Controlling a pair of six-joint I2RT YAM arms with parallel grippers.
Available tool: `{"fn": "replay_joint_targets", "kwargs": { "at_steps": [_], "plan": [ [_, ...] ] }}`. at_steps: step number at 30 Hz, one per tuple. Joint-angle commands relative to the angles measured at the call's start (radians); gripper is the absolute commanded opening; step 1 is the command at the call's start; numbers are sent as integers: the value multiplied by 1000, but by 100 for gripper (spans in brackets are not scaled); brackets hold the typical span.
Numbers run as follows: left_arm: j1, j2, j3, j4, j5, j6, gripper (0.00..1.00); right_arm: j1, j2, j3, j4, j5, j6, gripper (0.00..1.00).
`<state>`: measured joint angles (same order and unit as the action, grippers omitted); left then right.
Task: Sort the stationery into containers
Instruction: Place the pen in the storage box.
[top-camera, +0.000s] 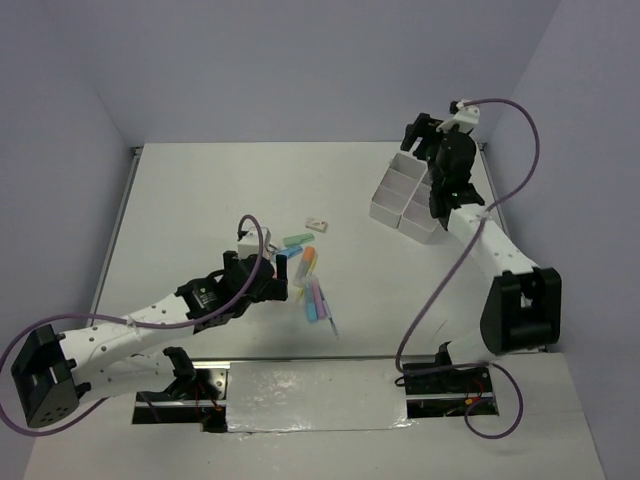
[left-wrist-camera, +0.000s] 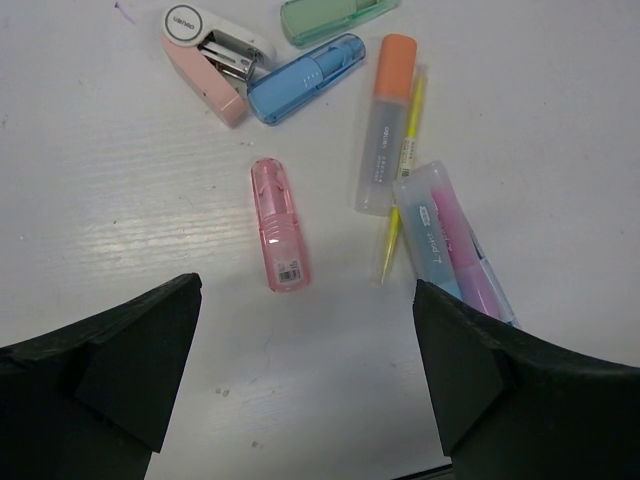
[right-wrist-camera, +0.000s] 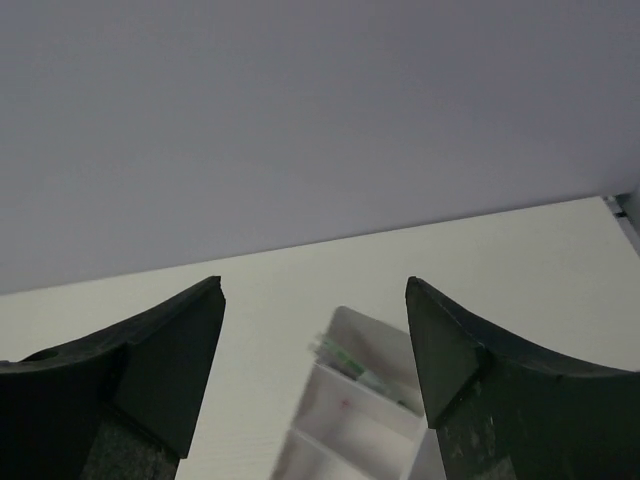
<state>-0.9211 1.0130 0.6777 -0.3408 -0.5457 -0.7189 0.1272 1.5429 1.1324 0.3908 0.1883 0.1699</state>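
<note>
The stationery lies loose on the table (left-wrist-camera: 120, 200): a pink case (left-wrist-camera: 279, 225), a blue case (left-wrist-camera: 305, 78), a green case (left-wrist-camera: 330, 18), a pink-and-white stapler (left-wrist-camera: 210, 55), an orange-capped stick (left-wrist-camera: 385, 125), a thin yellow pen (left-wrist-camera: 403, 170) and blue and pink markers (left-wrist-camera: 450, 245). My left gripper (left-wrist-camera: 306, 290) is open just short of the pink case and holds nothing. The white divided container (top-camera: 405, 195) stands at the back right. My right gripper (right-wrist-camera: 312, 290) hangs open over it, empty. A green pen (right-wrist-camera: 350, 362) lies in the container's far compartment.
In the top view the pile of stationery (top-camera: 310, 280) sits right of my left gripper (top-camera: 285, 275). My right gripper (top-camera: 420, 140) is near the back wall, and the right arm's purple cable (top-camera: 530, 130) loops beside it.
</note>
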Motion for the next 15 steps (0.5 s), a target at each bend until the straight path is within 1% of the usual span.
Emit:
{"fn": "replay_joint_targets", "kwargs": {
  "at_steps": [1, 4, 6, 8, 9, 10, 12, 14, 15],
  "plan": [
    [5, 36, 8, 49, 12, -37, 99, 37, -154, 12, -180, -56, 162, 80],
    [5, 84, 31, 51, 10, -44, 99, 71, -239, -16, -346, -176, 215, 79],
    [10, 136, 52, 63, 21, -30, 99, 132, -298, -77, -424, -208, 229, 77],
    [18, 214, 86, 72, 44, -2, 99, 211, -332, -141, -467, -202, 226, 76],
    [21, 243, 100, 74, 44, 7, 99, 232, -366, -161, -505, -190, 227, 75],
    [27, 303, 115, 74, 47, 25, 97, 255, -383, -204, -520, -190, 233, 73],
    [27, 355, 157, 83, 79, 56, 93, 298, -447, -255, -521, -190, 256, 72],
    [28, 416, 184, 91, 96, 88, 84, 311, -509, -318, -512, -200, 273, 69],
    [31, 433, 189, 103, 105, 98, 82, 315, -527, -332, -518, -204, 281, 68]
  ]
}}
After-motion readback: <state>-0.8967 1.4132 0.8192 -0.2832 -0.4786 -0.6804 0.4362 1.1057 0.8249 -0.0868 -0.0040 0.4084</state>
